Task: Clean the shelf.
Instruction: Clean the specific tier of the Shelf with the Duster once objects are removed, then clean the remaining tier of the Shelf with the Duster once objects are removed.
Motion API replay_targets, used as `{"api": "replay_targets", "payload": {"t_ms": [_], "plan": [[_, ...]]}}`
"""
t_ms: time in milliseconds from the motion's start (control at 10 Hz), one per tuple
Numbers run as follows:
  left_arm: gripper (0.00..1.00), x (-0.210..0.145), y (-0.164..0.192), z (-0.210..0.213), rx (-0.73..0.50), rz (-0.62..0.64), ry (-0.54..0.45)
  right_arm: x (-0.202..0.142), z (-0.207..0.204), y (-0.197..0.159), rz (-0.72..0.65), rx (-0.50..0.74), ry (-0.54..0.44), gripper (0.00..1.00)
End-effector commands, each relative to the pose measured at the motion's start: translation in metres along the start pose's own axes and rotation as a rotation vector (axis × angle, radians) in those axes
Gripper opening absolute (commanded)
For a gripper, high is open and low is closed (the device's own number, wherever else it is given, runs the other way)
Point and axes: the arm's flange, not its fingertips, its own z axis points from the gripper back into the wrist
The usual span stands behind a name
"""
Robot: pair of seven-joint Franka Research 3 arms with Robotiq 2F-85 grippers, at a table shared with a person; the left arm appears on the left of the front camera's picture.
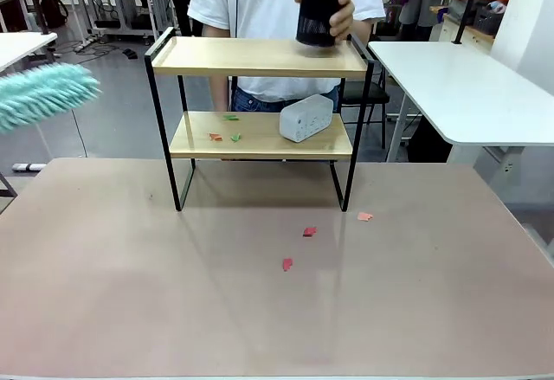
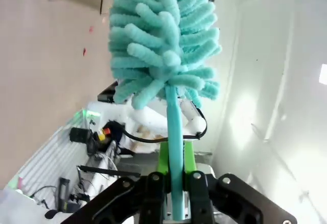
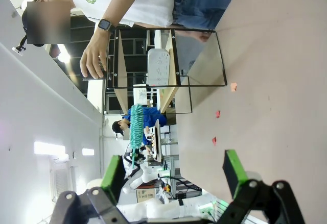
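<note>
The shelf (image 1: 260, 56), two wooden boards in a black frame, stands at the table's back edge. On its lower board lie small red and green paper scraps (image 1: 224, 131) and a grey-white speaker-like block (image 1: 305, 118). The person's hand (image 1: 344, 12) holds a black mesh cup (image 1: 318, 12) just above the top board's right end. My left gripper (image 2: 174, 158) is shut on the handle of a teal fluffy duster (image 2: 163, 40), whose head (image 1: 43, 93) hangs at the far left, well clear of the shelf. My right gripper (image 3: 173, 175) is open and holds nothing; it faces the shelf (image 3: 168, 83) from a distance.
Three red scraps (image 1: 310, 232) lie on the brown tabletop (image 1: 130, 293) in front of the shelf. White tables (image 1: 467, 86) stand to the right and far left. The person stands directly behind the shelf.
</note>
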Motion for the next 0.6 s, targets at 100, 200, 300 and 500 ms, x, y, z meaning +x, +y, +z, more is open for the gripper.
{"api": "replay_targets", "payload": {"t_ms": [100,200,300,500], "plan": [[0.12,0.045,-0.006,0.036,-0.037,0.099,0.028,-0.001,0.001,0.002,0.014,0.007,0.003,1.00],[0.12,0.020,0.012,-0.018,-0.006,0.068,0.021,-0.001,0.001,0.002,0.014,0.007,0.003,1.00],[0.12,0.020,0.012,-0.018,-0.006,0.068,0.021,-0.001,0.001,0.002,0.014,0.007,0.003,1.00],[0.12,0.020,0.012,-0.018,-0.006,0.068,0.021,-0.001,0.001,0.002,0.014,0.007,0.003,1.00]]}}
